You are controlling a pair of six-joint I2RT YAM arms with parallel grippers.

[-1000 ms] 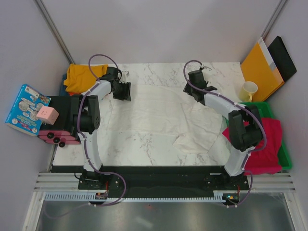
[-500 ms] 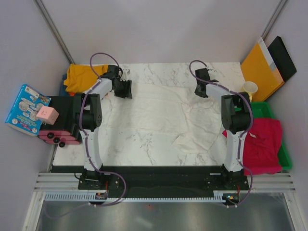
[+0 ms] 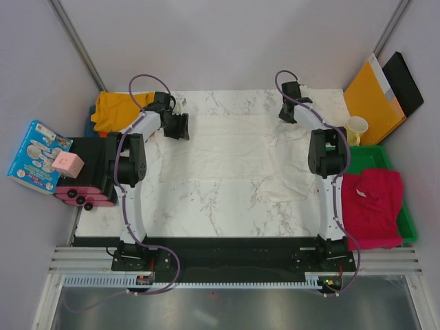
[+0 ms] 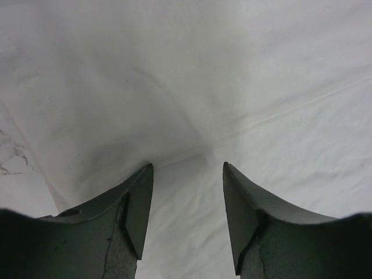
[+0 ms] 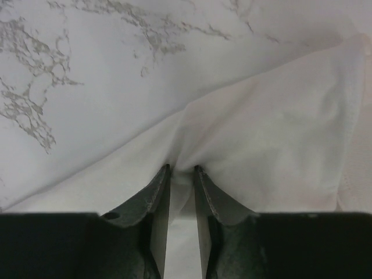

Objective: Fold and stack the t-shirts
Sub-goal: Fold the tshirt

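- White t-shirt [image 3: 227, 151] spread over the far half of the table [image 3: 206, 210], long axis left to right, near-right part rumpled.
- Far-right corner being let go by the right gripper [image 5: 182, 170], jaws nearly together on a fold of the cloth.
- Far-left edge under the left gripper [image 4: 187, 165], jaws well apart over a seam, gripping nothing as far as visible.
- Both arms stretched far forward, one wrist at each far corner, the left close to the mustard yellow t-shirt [image 3: 113, 110].
- Likely next: closing the right jaws again before any fold along the long axis.
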